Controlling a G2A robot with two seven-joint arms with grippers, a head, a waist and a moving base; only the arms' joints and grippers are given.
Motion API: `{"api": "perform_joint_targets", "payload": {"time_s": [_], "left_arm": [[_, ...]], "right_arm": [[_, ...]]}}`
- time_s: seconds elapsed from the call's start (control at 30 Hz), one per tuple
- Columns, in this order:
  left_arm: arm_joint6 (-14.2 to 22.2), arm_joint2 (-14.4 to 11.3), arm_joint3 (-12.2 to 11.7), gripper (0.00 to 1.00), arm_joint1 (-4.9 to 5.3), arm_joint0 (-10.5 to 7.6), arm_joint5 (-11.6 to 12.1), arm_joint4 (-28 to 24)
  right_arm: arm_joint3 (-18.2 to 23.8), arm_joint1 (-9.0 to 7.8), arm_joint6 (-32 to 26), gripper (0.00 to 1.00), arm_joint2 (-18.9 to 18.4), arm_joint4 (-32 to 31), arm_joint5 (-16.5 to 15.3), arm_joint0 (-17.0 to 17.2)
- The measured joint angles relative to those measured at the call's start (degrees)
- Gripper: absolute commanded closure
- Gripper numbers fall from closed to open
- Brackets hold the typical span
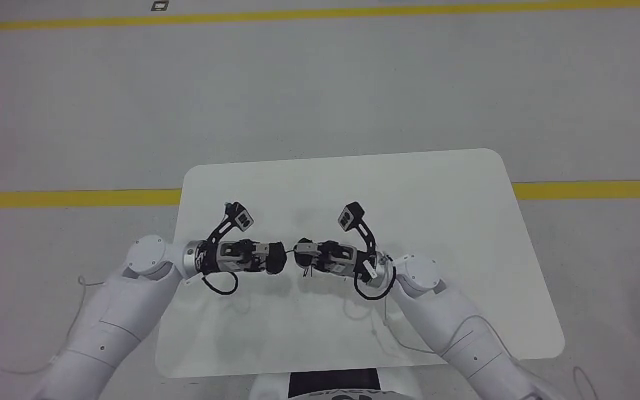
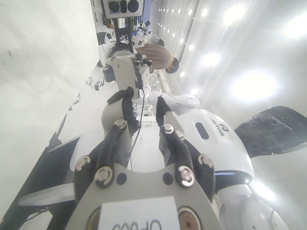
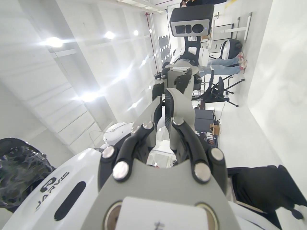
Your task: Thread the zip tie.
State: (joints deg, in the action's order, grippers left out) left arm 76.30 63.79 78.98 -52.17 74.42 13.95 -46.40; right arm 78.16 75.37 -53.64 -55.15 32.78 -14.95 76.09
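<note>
Both arms meet tip to tip above the middle of the white table (image 1: 450,200). A thin black zip tie (image 1: 291,256) bridges the small gap between them. My left gripper (image 1: 279,258) comes in from the left, and in its own wrist view (image 2: 144,104) the black-padded fingers stand apart. The zip tie (image 2: 137,132) runs as a thin dark strip between them, down from the right gripper (image 2: 135,89) facing it. My right gripper (image 1: 303,252) has its fingers (image 3: 164,96) pressed nearly together. The left gripper (image 3: 180,82) sits just beyond its tips, where the tie is hidden.
The table's rounded far edge (image 1: 340,160) lies well behind the grippers, with grey floor and yellow lines (image 1: 90,198) beyond. Black cables (image 1: 222,285) loop under both wrists.
</note>
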Motion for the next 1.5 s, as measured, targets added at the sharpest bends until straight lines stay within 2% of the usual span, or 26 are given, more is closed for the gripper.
{"api": "perform_joint_targets", "payload": {"time_s": [0.47, 0.77, 0.93, 1.5], "left_arm": [[-1.5, 0.02, 0.16, 0.0, 0.1, 0.27, -0.13, 1.93], [-1.89, 0.04, 0.26, 0.0, 0.08, 0.24, 0.12, 2.13], [-4.74, -0.69, 1.33, 0.0, -0.07, 0.65, -0.35, 3.34], [-3.34, -2.47, 0.45, 0.0, -0.62, -0.19, -0.69, 1.57]], "right_arm": [[0.57, -0.25, 2.72, 1.0, -0.94, 0.25, -1.42, 0.83], [0.65, -0.32, 3.21, 1.0, -0.96, -0.34, -1.03, 0.95], [2.03, -0.25, 5.53, 1.0, -0.82, -0.5, -1.74, 1.65], [1.99, 0.14, 6.59, 1.0, 0.01, 1.52, -2.31, 1.05]]}}
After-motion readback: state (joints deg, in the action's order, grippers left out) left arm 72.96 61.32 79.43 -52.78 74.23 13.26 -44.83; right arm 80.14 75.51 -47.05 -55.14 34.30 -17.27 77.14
